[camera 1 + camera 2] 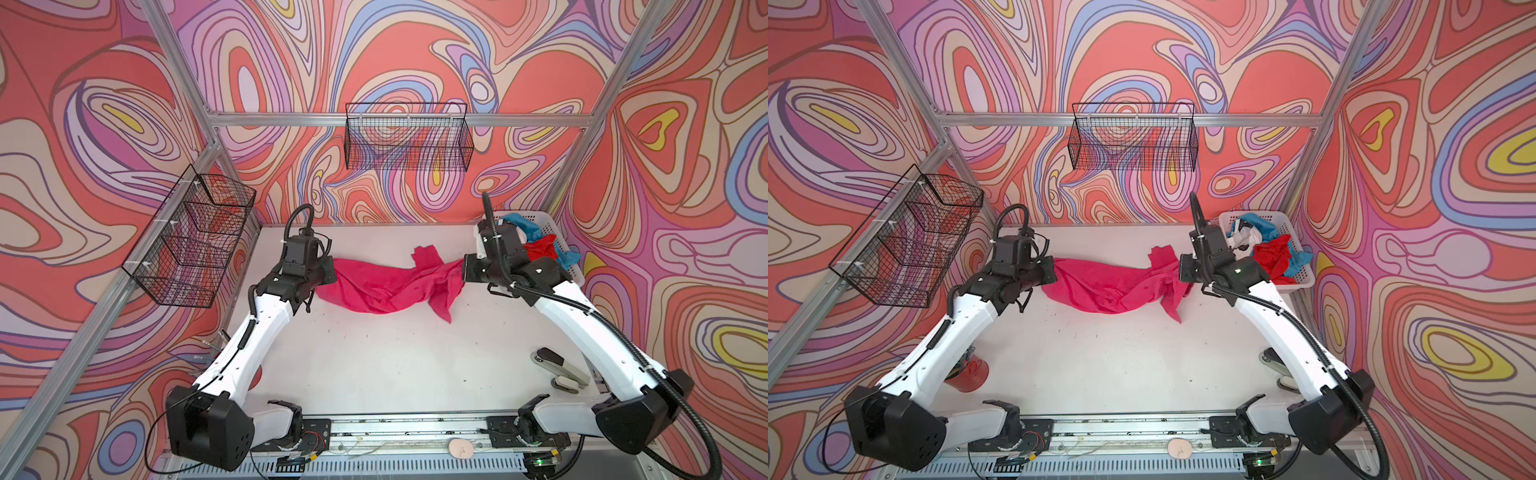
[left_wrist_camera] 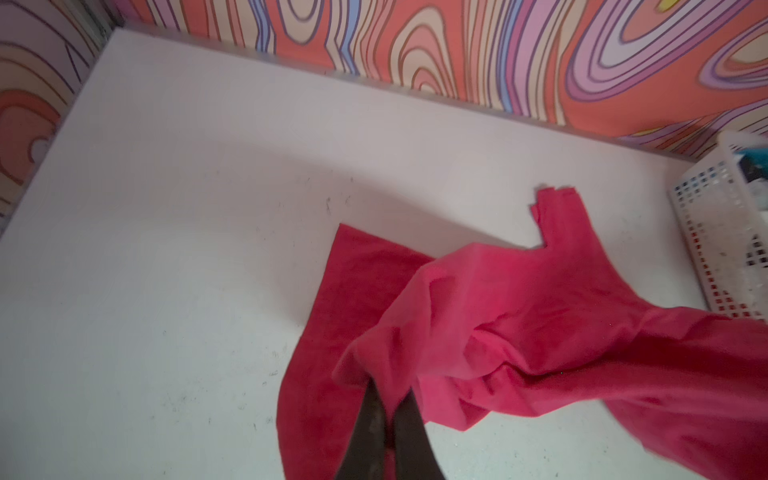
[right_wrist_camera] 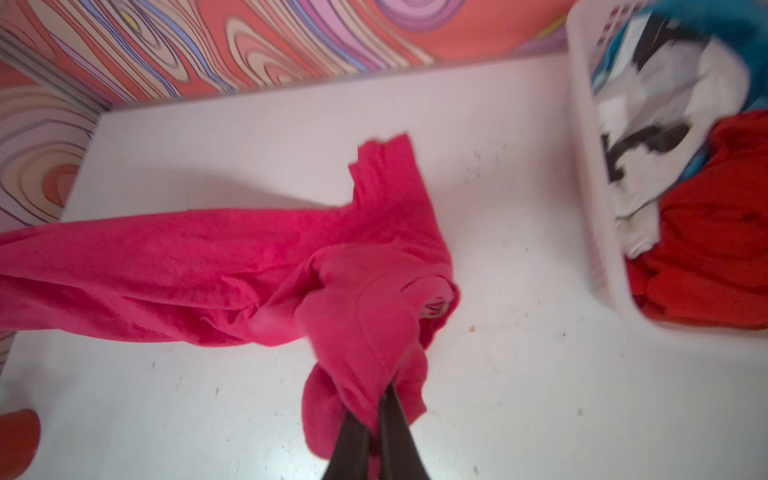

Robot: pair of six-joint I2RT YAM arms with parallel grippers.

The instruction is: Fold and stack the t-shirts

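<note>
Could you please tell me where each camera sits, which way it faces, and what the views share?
A top view: high in front, looking down over the table; left arm and right arm show.
A top view: same aim, slightly shifted; white basket at back right.
Left wrist: behind the left gripper, facing the back wall over the pink t-shirt; only fingers show.
Right wrist: behind the right gripper, facing likewise; fingers only.
Shared: every view shows pink t-shirt and white basket.
</note>
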